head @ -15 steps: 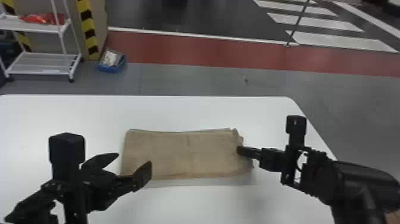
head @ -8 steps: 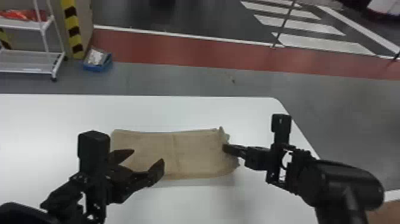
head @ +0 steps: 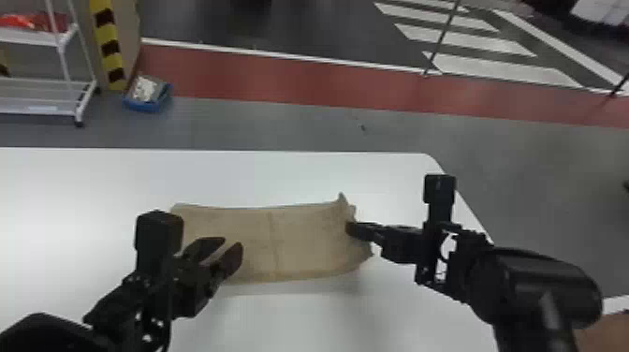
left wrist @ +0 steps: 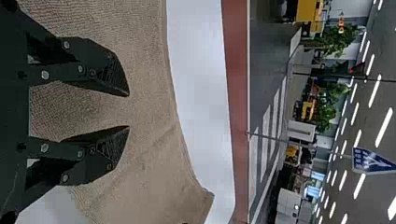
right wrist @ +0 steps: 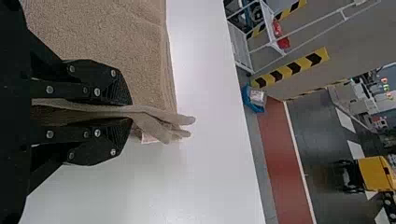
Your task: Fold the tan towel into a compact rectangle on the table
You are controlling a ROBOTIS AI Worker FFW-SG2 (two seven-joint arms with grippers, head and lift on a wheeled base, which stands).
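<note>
The tan towel (head: 304, 243) lies as a wide folded strip on the white table (head: 281, 175), its right end lifted a little. At that end my right gripper (head: 352, 229) is shut on the towel's edge. In the right wrist view the right gripper (right wrist: 126, 112) pinches several layers, whose ends stick out past the fingertips. Over the towel's left part, my left gripper (head: 234, 242) stands open, hiding the lower left corner. The left wrist view has the left gripper (left wrist: 129, 111) with its fingers apart and towel cloth (left wrist: 149, 93) behind them.
The table's far edge (head: 281, 150) runs behind the towel and rounds off at the right corner. Beyond it, on the floor, are a white rack (head: 37, 89) and a blue bin (head: 149, 102) at the far left.
My left gripper has moved right over the towel, its fingers closer together than before. The towel's right end has risen slightly in my right gripper. The head view has shifted a little.
</note>
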